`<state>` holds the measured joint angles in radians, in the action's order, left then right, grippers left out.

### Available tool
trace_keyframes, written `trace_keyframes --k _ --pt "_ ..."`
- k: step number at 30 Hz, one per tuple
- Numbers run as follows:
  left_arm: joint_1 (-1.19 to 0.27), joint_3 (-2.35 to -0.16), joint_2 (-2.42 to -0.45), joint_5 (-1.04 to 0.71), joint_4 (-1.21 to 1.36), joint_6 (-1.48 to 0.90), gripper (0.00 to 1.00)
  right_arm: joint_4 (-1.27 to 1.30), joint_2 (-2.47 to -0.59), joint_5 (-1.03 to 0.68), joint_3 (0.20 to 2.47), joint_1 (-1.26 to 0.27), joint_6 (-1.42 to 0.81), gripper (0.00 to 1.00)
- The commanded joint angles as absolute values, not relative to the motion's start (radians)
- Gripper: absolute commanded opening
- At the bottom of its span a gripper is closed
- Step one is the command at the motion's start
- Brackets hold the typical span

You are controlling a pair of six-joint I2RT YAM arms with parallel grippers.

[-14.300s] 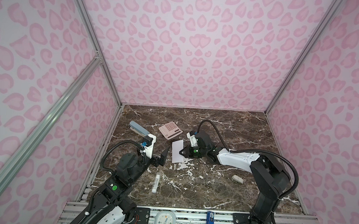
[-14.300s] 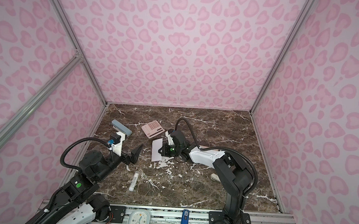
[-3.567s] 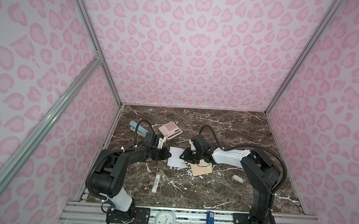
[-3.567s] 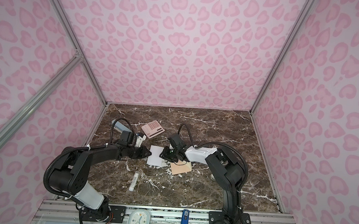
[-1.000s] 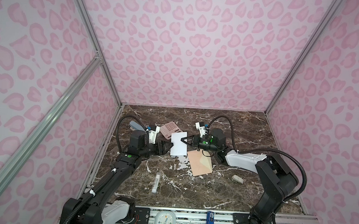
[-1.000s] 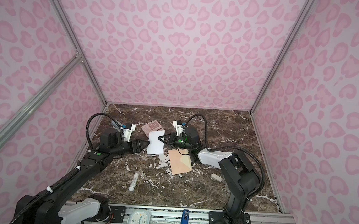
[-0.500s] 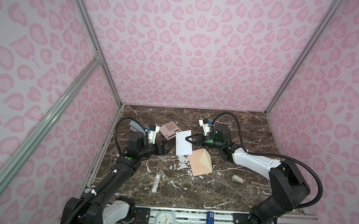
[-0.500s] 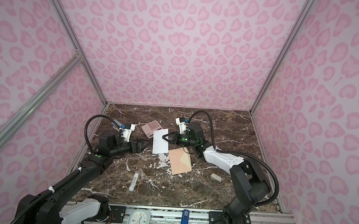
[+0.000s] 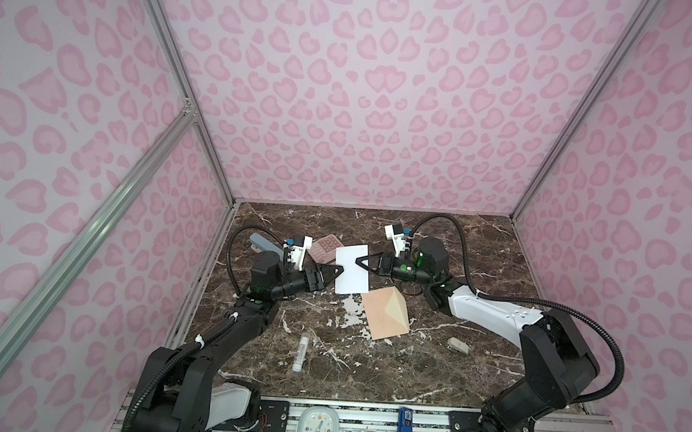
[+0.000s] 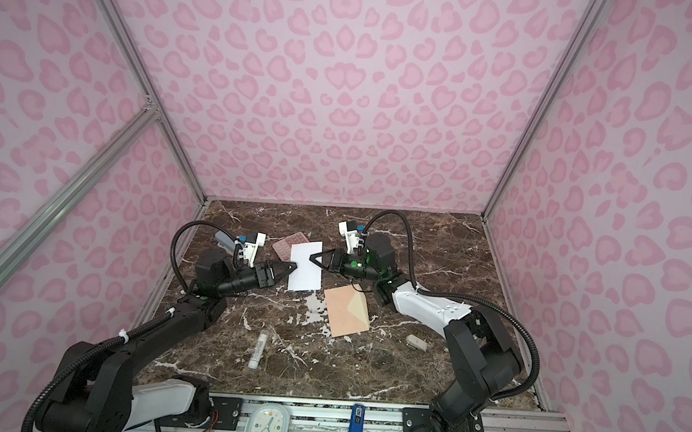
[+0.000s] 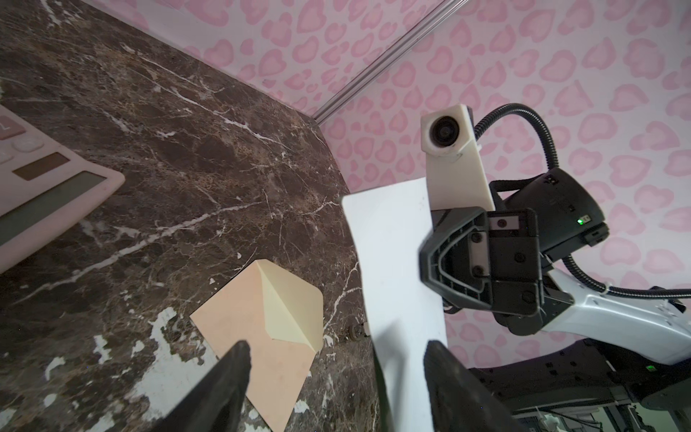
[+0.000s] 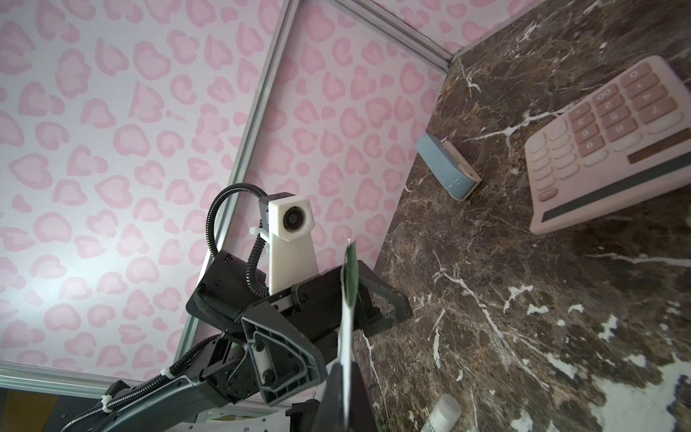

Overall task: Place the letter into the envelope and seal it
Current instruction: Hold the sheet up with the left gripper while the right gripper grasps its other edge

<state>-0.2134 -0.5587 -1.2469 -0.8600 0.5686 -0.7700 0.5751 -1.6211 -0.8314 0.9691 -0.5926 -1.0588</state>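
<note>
The white letter hangs upright above the table in both top views, with my right gripper shut on its right edge. In the right wrist view the letter shows edge-on with a green strip at its far end, clamped in the right gripper. My left gripper is open at the letter's left edge. In the left wrist view the letter stands between the left gripper's spread fingers, nearer one of them. The peach envelope lies flat below, flap raised.
A pink calculator lies behind the letter. A blue-grey block sits at the back left. A white tube lies near the front left and a small beige piece at the right. A clock sits on the front rail.
My right gripper has carried the letter well up. The left gripper stays at the letter's left edge; its jaws widened, then narrowed somewhat.
</note>
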Motion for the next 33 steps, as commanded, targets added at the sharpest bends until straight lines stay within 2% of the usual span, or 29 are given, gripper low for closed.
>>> trace_keyframes --k 1,14,20,24,30,33 --pt "-0.213 -0.558 -1.257 -0.911 0.714 -0.831 0.72 0.615 -1.624 -0.839 0.964 -0.595 -1.069 0.04" --pt "-0.218 -0.550 -1.303 -0.951 0.847 -0.915 0.50 0.616 -1.635 -0.831 0.958 -0.607 -1.054 0.06" --pt "-0.219 -0.559 -1.321 -0.954 0.864 -0.928 0.23 0.621 -1.642 -0.836 0.950 -0.610 -1.052 0.09" --pt "-0.219 -0.558 -1.332 -0.956 0.880 -0.934 0.15 0.621 -1.644 -0.839 0.940 -0.611 -1.052 0.11" --pt "-0.219 -0.557 -1.331 -0.936 0.877 -0.920 0.09 0.617 -1.650 -0.848 0.929 -0.620 -1.048 0.29" --pt "-0.219 -0.563 -1.328 -0.923 0.864 -0.906 0.07 0.619 -1.660 -0.853 0.924 -0.639 -1.048 0.32"
